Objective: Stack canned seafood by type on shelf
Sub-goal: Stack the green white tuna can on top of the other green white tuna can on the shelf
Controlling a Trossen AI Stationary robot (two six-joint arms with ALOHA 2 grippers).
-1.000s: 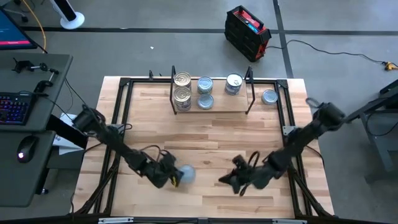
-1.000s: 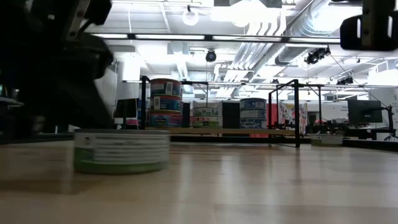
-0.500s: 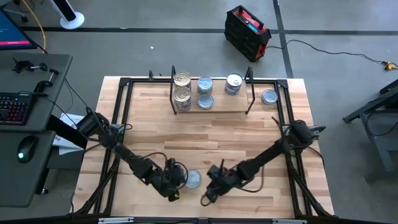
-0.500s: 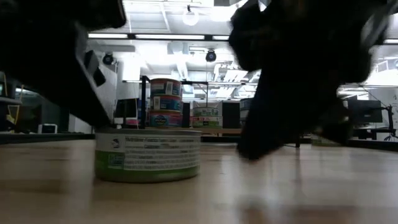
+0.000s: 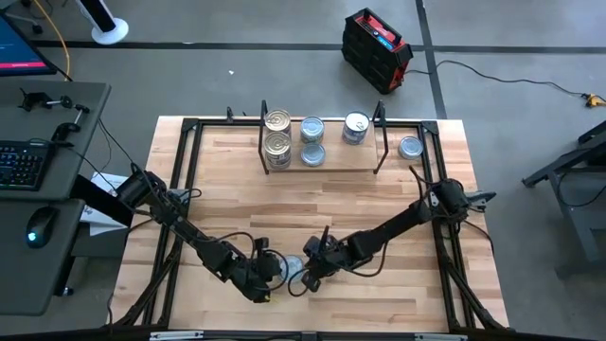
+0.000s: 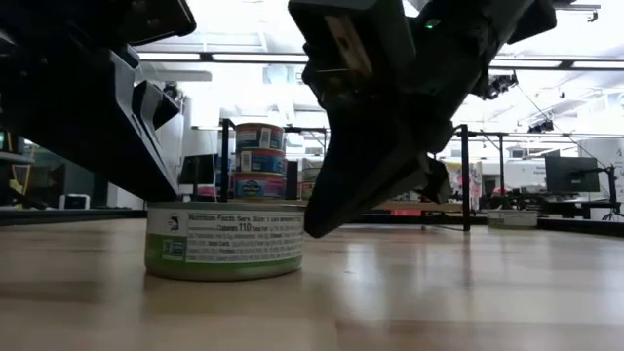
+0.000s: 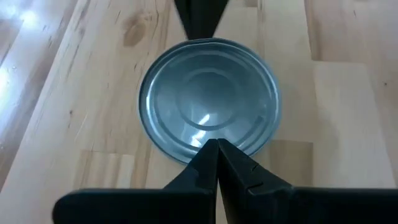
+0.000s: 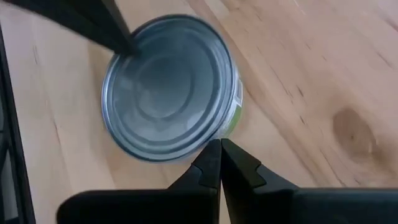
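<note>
Between both arms, tin (image 5: pixel 293 270) half hidden.

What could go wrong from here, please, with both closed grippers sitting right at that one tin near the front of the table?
1. The left gripper and right gripper are both shut, their tips at opposite edges of the silver-lidded tin; neither can grasp it, so it may just slide on the table.
2. The arms meet closely in the low view and could collide.
3. The shelf is far across the table, so the carry is long.

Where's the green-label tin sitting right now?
High view: the green-label tin stands in the table's near half, centre, between the left gripper and right gripper, both shut, far from the shelf.
</note>
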